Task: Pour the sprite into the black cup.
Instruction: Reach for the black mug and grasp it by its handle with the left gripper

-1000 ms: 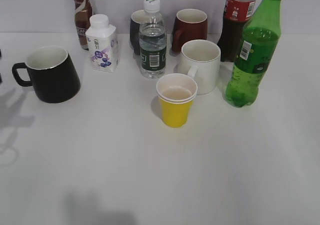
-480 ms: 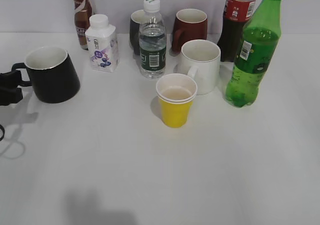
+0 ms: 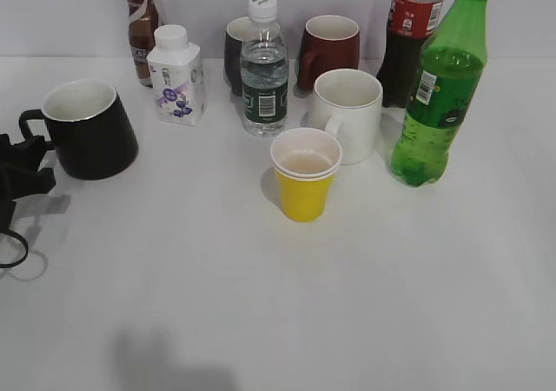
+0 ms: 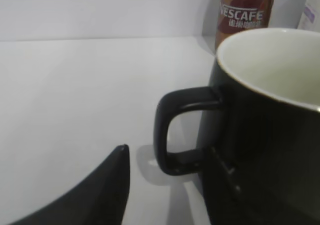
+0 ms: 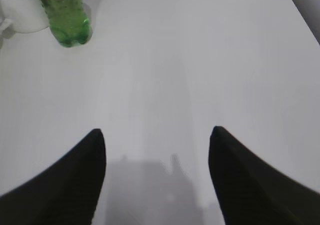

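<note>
left gripper [image 3: 22, 161]: down at the table's left edge, fingers spread wide either side of the mug handle, nothing pinched yet. Looks lined up to grab it there so the mug can't slide during the pour.
right gripper [image 5: 157, 180]: hanging over bare table, fingers wide apart and empty, well short of the bottle. My guess is it goes for that next.
black cup [image 3: 89, 129]: upright at far left, handle [image 4: 182, 130] facing the left gripper, white inside, looks empty.
yellow cup [image 3: 304, 174]: middle of the table, not involved.
white mug [image 3: 349, 113]: just behind it.
sprite [image 3: 437, 87]: standing at right, cap on, beside the cola bottle [image 3: 408, 39], well apart from the cup.
</note>
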Controlling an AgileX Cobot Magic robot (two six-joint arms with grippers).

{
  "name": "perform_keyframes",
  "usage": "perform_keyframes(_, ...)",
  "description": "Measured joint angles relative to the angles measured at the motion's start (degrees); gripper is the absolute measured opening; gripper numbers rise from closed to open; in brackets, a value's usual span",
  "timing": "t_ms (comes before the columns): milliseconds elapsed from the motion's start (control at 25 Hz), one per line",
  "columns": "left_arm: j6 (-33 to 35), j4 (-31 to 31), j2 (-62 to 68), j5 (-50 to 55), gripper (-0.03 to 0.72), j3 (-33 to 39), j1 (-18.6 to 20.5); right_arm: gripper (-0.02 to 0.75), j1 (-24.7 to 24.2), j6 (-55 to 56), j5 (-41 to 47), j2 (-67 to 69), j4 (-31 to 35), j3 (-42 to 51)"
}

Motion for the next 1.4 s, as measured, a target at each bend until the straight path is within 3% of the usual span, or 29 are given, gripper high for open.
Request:
perform_keyframes(480, 0.1, -0.6, 3.9, 0.1, 0.353, -6.2, 0.0, 0.483, 0.0, 0.0, 0.0, 0.0, 0.0, 0.0)
perform_keyframes(920, 0.1, 0.6, 7.9, 6.0, 0.201, -13.7, 0.0, 0.483, 0.0, 0.0, 0.0, 0.0, 0.0, 0.0)
perform_keyframes(1080, 0.0, 1.2, 8.1, 5.6, 0.063, -13.9, 0.1, 0.483, 0.0, 0.0, 0.0, 0.0, 0.0, 0.0)
perform_keyframes(1400, 0.8, 5.4, 4.3, 8.4, 0.058, -13.3, 0.2, 0.483, 0.0, -2.4, -3.8, 0.0, 2.7, -0.9)
